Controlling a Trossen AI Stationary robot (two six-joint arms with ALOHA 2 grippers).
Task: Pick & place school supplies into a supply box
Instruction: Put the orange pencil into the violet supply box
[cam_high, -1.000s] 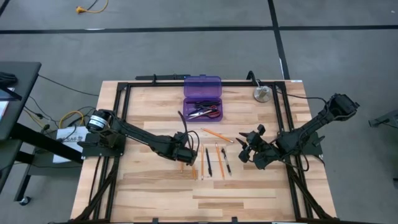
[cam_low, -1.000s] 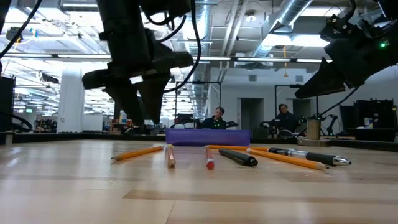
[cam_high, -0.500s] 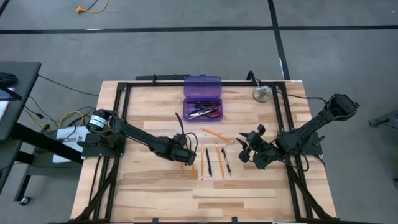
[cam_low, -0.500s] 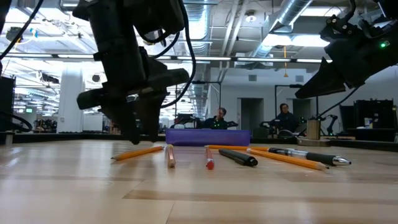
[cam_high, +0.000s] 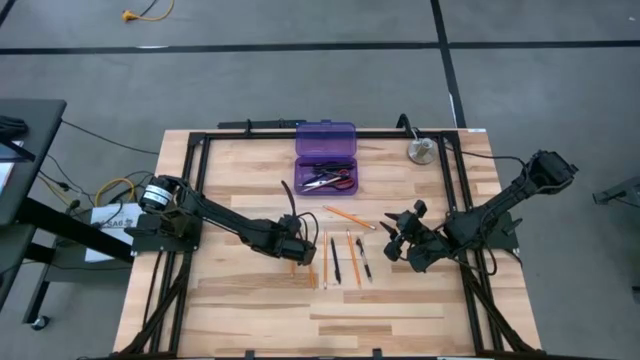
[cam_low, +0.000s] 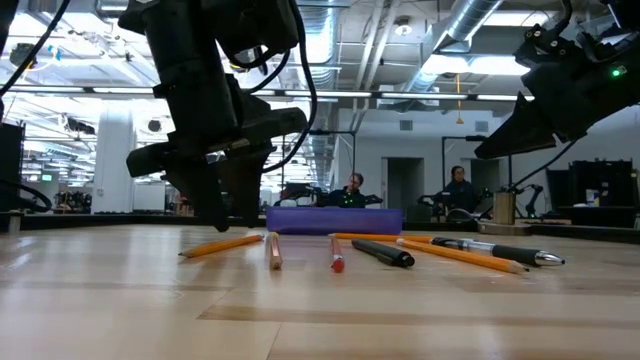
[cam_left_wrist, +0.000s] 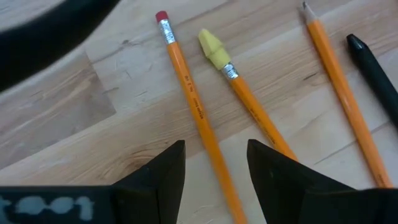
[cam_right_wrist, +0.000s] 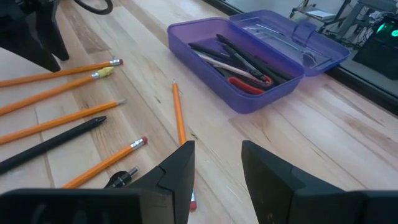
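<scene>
Pencil (cam_left_wrist: 198, 119) between open left pincer (cam_left_wrist: 216, 163) fingers, on table (cam_left_wrist: 74, 118)

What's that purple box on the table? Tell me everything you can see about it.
The purple box is a see-through plastic pencil case, rectangular with rounded corners. Its hinged lid lies folded open flat behind the tray. Inside lie several dark pens and red-handled scissors. It sits on the wooden table near the far edge, roughly midway between the two arms. Neither gripper touches it, and an orange pencil lies on the wood just in front of it.
</scene>
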